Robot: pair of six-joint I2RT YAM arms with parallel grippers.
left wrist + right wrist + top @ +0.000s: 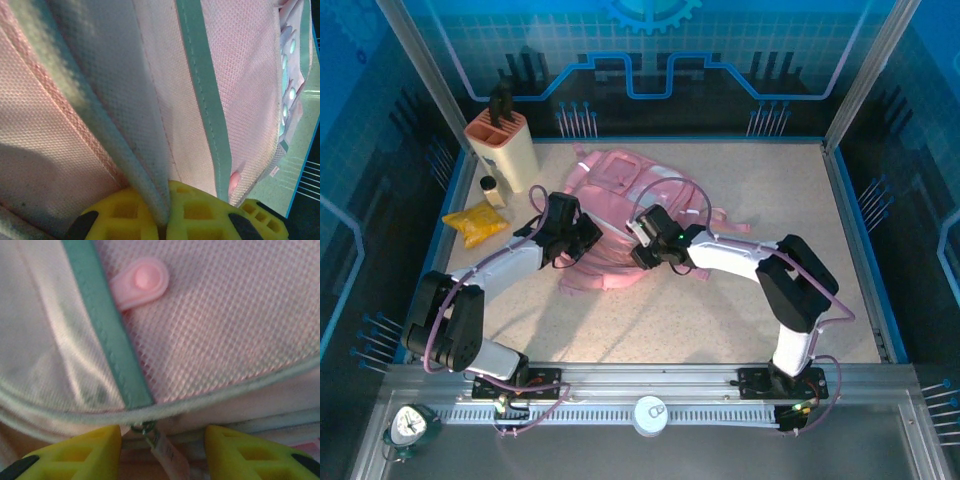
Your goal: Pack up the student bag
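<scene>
The student bag is lying flat near the middle of the table, slightly toward 12 o'clock. The left gripper is working at the bag's 9 o'clock edge; in the left wrist view its yellow fingers are pressing together on a raised fold of pink fabric and pale trim. The right gripper is hovering at the bag's 6 o'clock edge with its jaws standing apart. Between them, nearer the left finger and touching neither, the zip pull is hanging below the teal zip tape. Two failures are looking likely. Because the pull is small and off-centre, the closing jaws may be catching piping or mesh instead of it. Because the left pinch is gripping only a thin fold, a tug along the zip may be slipping it free, leaving the bag sliding rather than opening. The yellow packet and small bottle are waiting at 9 o'clock, apart from the bag.
</scene>
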